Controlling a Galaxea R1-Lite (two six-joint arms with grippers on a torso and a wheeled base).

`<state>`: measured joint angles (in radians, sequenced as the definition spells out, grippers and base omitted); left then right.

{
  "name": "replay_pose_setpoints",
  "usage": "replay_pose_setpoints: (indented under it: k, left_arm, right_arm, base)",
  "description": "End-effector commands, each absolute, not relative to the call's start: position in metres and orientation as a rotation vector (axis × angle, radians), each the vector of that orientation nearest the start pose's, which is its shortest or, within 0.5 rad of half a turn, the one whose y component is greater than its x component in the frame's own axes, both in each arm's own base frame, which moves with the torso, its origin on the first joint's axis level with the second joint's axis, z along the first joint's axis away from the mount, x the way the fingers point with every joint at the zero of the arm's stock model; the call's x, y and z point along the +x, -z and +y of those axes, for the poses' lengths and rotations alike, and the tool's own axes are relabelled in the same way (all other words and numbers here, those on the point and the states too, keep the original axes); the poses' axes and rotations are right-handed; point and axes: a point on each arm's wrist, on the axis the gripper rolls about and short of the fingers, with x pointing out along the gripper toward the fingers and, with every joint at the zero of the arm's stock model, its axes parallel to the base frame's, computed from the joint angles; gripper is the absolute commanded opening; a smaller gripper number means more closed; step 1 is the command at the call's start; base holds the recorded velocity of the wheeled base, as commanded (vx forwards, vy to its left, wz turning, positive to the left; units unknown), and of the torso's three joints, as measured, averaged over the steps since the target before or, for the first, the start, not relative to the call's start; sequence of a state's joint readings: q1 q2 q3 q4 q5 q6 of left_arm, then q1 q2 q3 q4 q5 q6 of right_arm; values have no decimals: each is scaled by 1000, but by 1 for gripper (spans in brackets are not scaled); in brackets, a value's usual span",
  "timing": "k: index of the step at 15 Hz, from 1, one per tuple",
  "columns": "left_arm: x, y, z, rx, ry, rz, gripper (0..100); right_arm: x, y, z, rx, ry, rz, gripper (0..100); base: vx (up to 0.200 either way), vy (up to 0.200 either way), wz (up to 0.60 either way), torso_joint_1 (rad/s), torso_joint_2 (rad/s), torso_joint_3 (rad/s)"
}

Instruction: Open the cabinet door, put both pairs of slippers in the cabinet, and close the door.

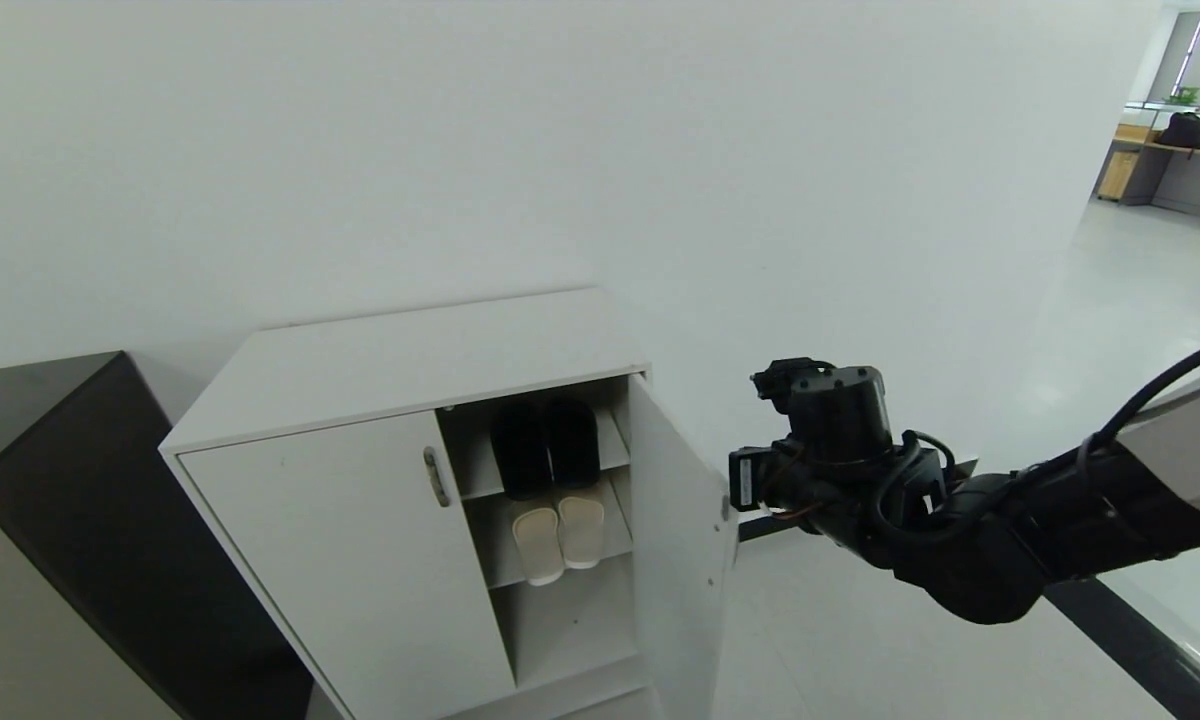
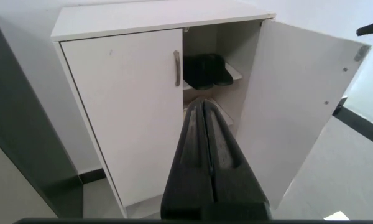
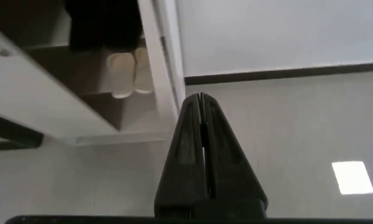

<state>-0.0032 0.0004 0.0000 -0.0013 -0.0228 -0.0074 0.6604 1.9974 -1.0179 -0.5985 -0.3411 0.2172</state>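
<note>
The white wooden cabinet (image 1: 410,360) stands against a plain white wall (image 1: 660,150). Its left door (image 1: 340,560) is closed and carries a small metal handle (image 1: 436,476). Its right door (image 1: 675,520) is swung wide open.

Inside the open half, the pair of black slippers (image 1: 545,445) lies on the top shelf with the toes towards the front. The pair of cream slippers (image 1: 560,535) lies side by side on the shelf directly below.

The right gripper (image 3: 201,98) is low beside the free edge of the right door, above the pale grey floor (image 3: 298,124). Its two fingers are pressed together and grasp nothing. I cannot tell if the tips touch the door.

The left gripper (image 2: 203,101) is in front of the cabinet and points at the open compartment. Its fingers are also clenched together, with nothing between them, and it is apart from the cabinet.

A dark, low cupboard (image 1: 70,480) stands just beside the cabinet on the side of the left door.
</note>
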Motion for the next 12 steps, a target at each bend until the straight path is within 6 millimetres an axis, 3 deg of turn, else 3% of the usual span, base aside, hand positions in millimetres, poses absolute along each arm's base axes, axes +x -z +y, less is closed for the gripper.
replay_pose_setpoints:
  k: [1,9,12]
  left_arm:
    - [-23,-76,0,-8,26,0,0]
    - [-23,-76,0,-8,25,0,0]
    - [-23,-76,0,-8,25,0,0]
  right_arm:
    - [284,-147,227,38,-314,341,0]
    - [270,-109,221,-140,-416,213,0]
    - [266,-108,226,-144,-433,213,0]
  base:
    - [0,0,0,0,0,0]
    - [0,0,0,0,0,0]
    - [0,0,600,-1,1,4]
